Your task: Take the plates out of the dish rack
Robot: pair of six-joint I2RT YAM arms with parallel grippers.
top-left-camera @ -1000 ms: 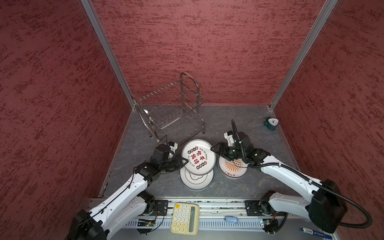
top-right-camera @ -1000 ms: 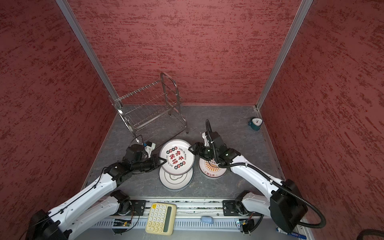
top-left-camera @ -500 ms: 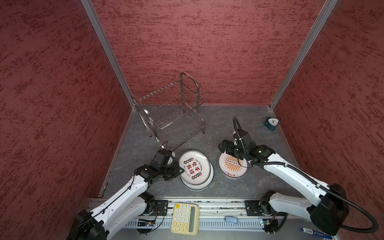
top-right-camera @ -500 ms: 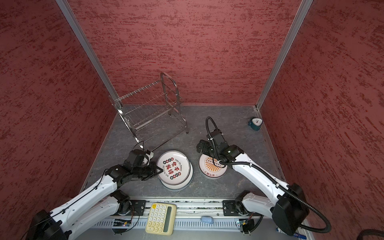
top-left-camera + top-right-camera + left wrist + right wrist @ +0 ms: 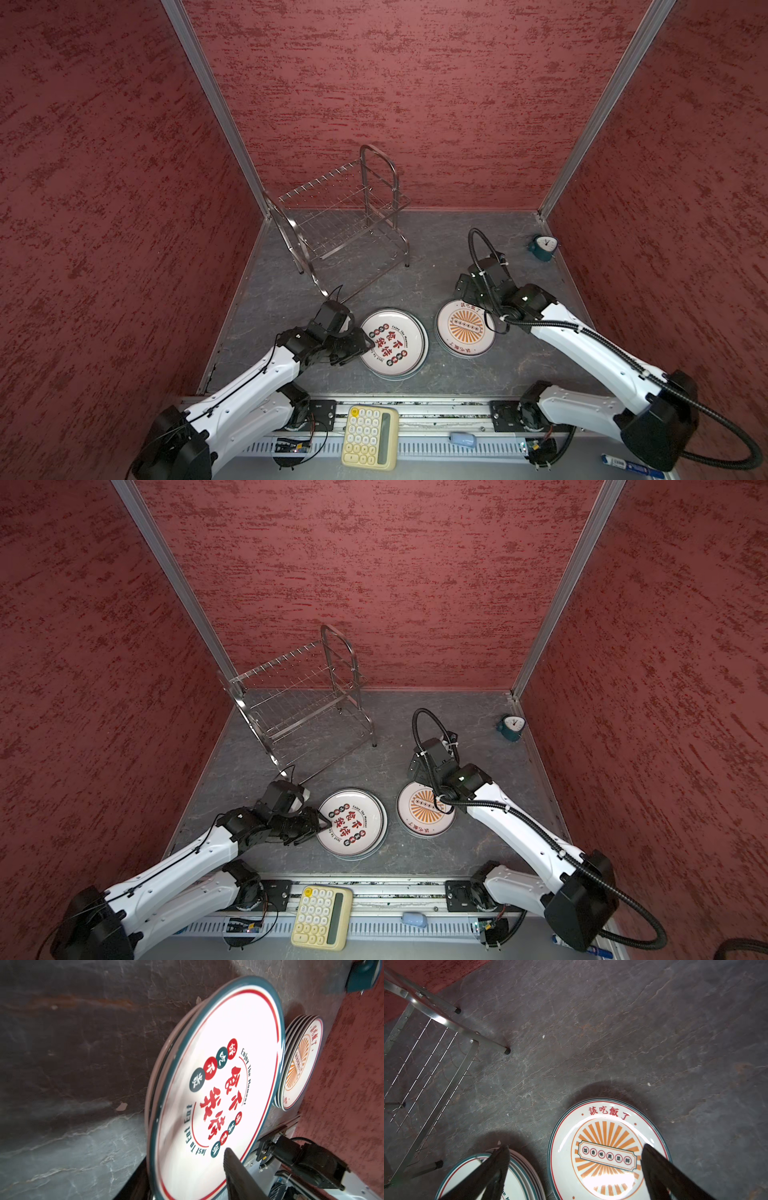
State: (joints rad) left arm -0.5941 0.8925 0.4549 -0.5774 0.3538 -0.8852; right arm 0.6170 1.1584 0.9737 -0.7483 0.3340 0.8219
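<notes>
The dish rack [image 5: 345,220] [image 5: 303,700] stands at the back left with no plates in it. Two stacks of plates lie flat on the grey floor. The left stack [image 5: 395,343] [image 5: 351,823] has a red-character plate [image 5: 218,1084] on top. The right stack [image 5: 465,328] [image 5: 424,808] shows an orange sunburst [image 5: 608,1147]. My left gripper [image 5: 360,347] [image 5: 185,1163] is at the left stack's rim, jaws apart, one finger [image 5: 234,1167] over the plate's face. My right gripper [image 5: 469,291] [image 5: 575,1153] hangs open behind the sunburst stack, holding nothing.
A teal alarm clock [image 5: 542,247] sits in the back right corner. A yellow calculator [image 5: 369,432] and a small blue object [image 5: 462,439] lie on the front rail. Red walls close in three sides. One rack foot [image 5: 507,1051] stands near the right gripper.
The left gripper lowered the red-character plate flat onto the left stack and its jaws came apart. The right gripper opened wider and drew back from the red-character plate.
</notes>
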